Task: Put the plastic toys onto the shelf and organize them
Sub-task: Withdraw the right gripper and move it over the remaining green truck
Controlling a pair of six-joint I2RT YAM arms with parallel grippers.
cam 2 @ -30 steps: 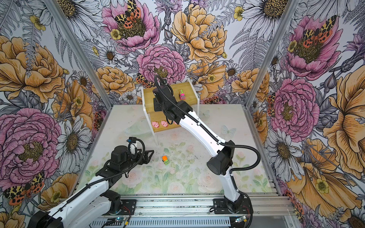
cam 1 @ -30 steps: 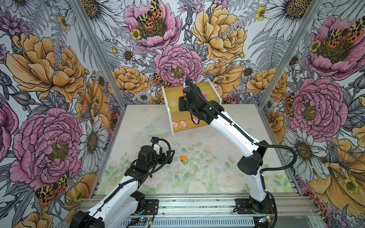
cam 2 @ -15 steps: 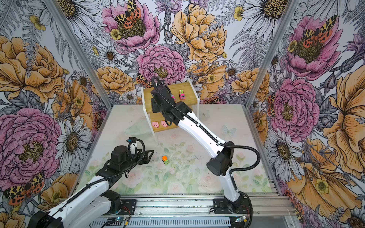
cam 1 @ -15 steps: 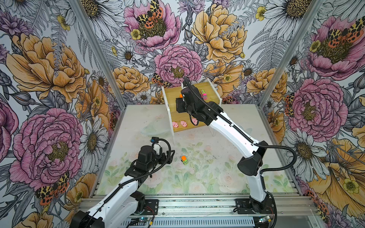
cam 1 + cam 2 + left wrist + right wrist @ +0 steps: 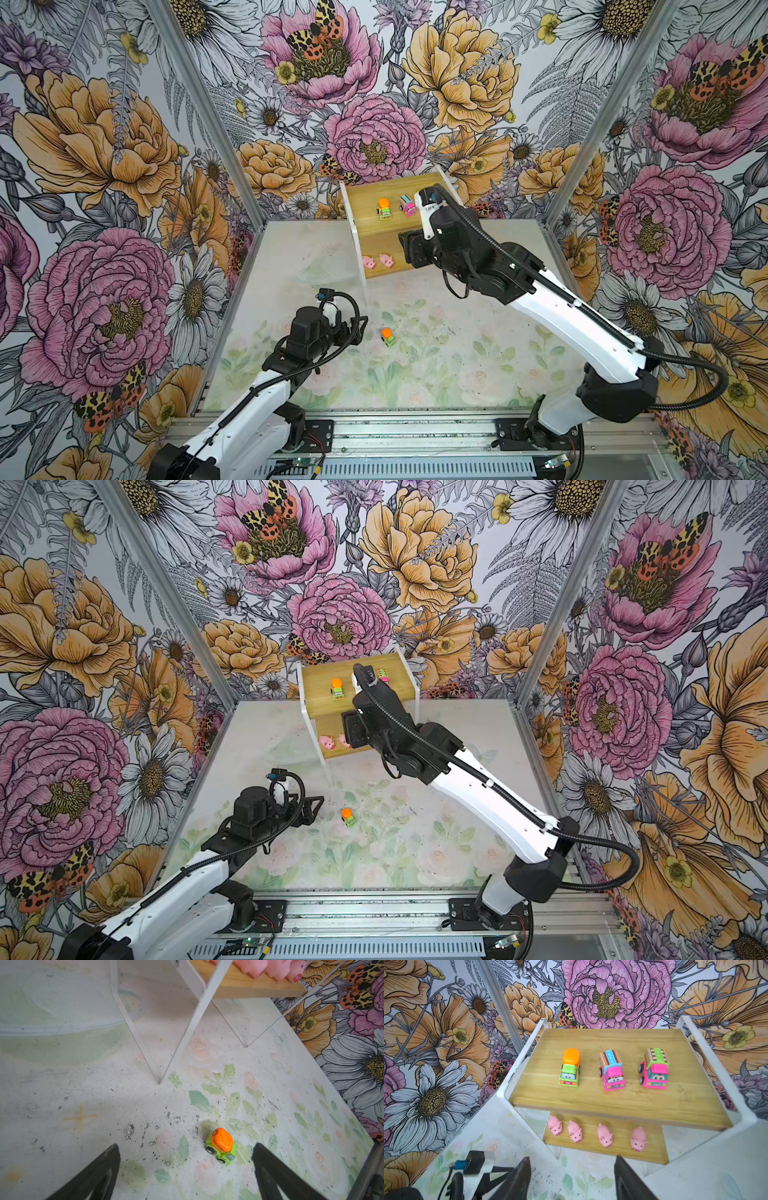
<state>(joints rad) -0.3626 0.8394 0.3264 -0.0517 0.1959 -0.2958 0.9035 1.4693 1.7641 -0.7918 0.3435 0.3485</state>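
Both tools open and empty; one truck not yet shelved.

Right tool [image 5: 572,1158] hangs before the two-tier bamboo shelf [image 5: 612,1103], jaws apart, gripping nothing. Upper board: green-and-orange plastic truck [image 5: 570,1070], two pink striped toy cars [image 5: 611,1070]. Lower board: four pink toy pigs [image 5: 604,1136]. Left tool [image 5: 186,1145], jaws wide, low over floral desk [image 5: 83,1095]; second green-and-orange truck [image 5: 221,1148] near its fingertips, untouched.

No legible text, brand or number anywhere; only a faint yellow cross [image 5: 80,1118] on the tabletop [image 5: 52,1088]
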